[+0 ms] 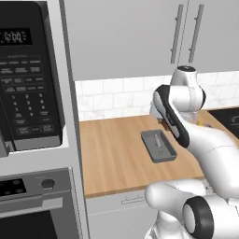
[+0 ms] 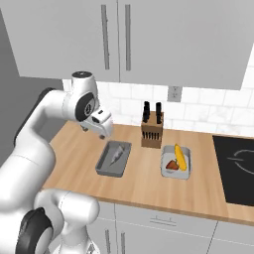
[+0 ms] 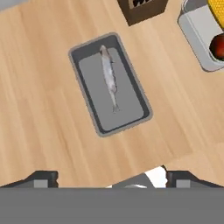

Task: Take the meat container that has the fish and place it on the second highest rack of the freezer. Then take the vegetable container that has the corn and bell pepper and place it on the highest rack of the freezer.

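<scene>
On the wooden surface sits the grey meat container with the fish; beside it, vegetable container with corn, bell pepper. Hand hovers above, fingers wide apart, empty.

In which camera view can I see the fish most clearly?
The hand view is best: it looks straight down on the fish, showing its whole length inside the grey tray. The right base view shows it smaller and at an angle; in the left base view it is a small pale shape close beside the arm.
</scene>
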